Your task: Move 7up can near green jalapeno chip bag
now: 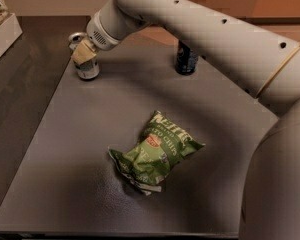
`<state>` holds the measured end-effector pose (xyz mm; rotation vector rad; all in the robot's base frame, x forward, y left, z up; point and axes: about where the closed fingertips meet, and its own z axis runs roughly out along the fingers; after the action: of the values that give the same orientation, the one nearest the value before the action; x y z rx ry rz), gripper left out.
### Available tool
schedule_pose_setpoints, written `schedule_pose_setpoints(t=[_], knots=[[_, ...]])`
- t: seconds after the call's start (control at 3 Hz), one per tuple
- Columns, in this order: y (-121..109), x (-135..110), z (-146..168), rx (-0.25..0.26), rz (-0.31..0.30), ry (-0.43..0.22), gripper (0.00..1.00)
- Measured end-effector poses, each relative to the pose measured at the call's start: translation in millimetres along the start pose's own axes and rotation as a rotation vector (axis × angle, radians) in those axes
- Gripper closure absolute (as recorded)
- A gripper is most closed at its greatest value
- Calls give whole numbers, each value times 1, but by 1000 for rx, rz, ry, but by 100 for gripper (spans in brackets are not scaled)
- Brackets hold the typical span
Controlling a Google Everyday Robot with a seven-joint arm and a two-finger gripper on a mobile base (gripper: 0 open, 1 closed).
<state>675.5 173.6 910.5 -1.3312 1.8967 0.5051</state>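
The 7up can (87,70), silver-white with green markings, stands at the far left of the grey table top (90,134). My gripper (83,53) is at the can's upper part and grips it around its side; the lower half of the can shows below it and the top rim above. The green jalapeno chip bag (157,151), wrinkly with white lettering and a small red badge, lies flat near the middle of the table. It is well apart from the can, toward the front right.
A dark blue Pepsi can (186,59) stands at the back of the table, partly behind my arm (205,29). A white box (2,31) sits off the table at the far left. My arm's base fills the right side.
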Motion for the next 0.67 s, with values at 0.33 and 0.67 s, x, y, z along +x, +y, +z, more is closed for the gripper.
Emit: schedule_pose_setpoints(t=[0.33,0.67], knots=[[6,10,-31,-34,-45,2,100],[15,29,-69,-69,-82,32,100]])
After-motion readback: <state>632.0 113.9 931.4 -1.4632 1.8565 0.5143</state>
